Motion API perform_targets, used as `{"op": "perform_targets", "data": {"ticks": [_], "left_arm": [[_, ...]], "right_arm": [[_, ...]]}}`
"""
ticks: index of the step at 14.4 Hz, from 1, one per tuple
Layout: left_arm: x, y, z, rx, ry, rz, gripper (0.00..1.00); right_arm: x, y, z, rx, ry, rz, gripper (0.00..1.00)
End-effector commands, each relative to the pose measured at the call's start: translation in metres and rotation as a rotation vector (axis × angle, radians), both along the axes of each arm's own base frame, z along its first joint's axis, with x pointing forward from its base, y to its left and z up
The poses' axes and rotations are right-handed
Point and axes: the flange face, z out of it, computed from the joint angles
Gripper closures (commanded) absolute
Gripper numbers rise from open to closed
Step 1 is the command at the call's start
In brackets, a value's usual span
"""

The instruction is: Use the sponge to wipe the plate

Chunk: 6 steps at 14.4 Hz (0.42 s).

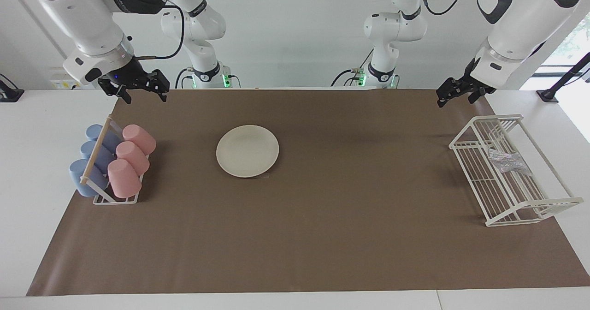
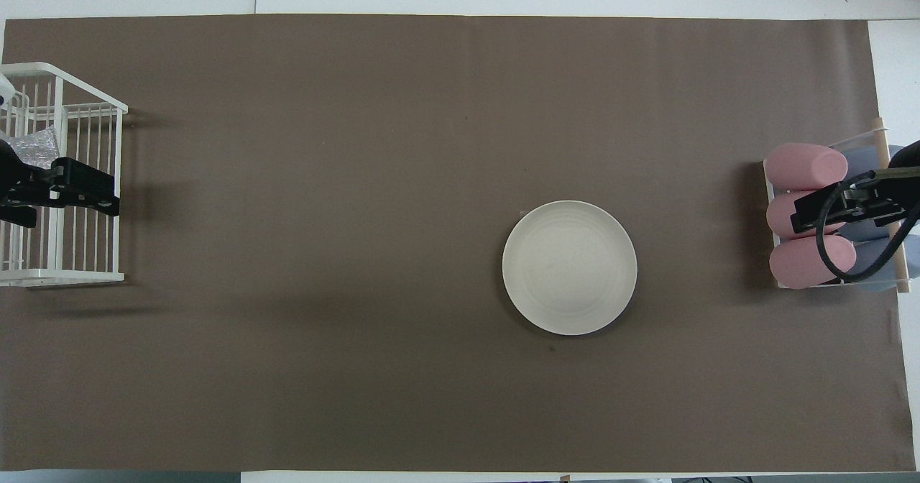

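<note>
Plate [image 1: 247, 151] flat on the brown mat [image 1: 322, 236], toward the right arm's end of the table, bare, nothing touching it; sponge [image 1: 506, 161], a silvery wad, lies inside the white wire rack [image 1: 544, 206] at the left arm's end, well apart from the plate.

Left gripper [image 1: 455, 95] hangs in the air over the mat edge beside the wire rack, above the rack's end nearer the robots, holding nothing; its fingers stand wide open.

Right gripper [image 1: 144, 91] up in the air over the mat beside the cup rack [image 1: 115, 199]; fingers spread apart, nothing between them.

Cup rack holds three pink cups [image 1: 130, 160] and three blue cups [image 1: 94, 160] lying tilted on its pegs.
</note>
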Motion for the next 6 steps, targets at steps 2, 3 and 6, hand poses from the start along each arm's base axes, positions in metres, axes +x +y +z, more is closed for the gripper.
{"op": "perform_targets", "data": {"ticks": [2, 3, 6], "left_arm": [[-0.0112, 0.0026, 0.0068, -0.020, -0.023, 0.013, 0.00], [-0.0111, 0.0018, 0.0069, -0.020, -0.025, 0.012, 0.00], [-0.0108, 0.0026, 0.0070, -0.020, -0.026, 0.012, 0.00]], "right_arm": [[-0.0066, -0.0003, 0.0016, 0.022, -0.002, 0.015, 0.00], [-0.0066, -0.0003, 0.0016, 0.022, -0.002, 0.015, 0.00], [-0.0065, -0.0003, 0.0023, 0.021, -0.003, 0.015, 0.00]]}}
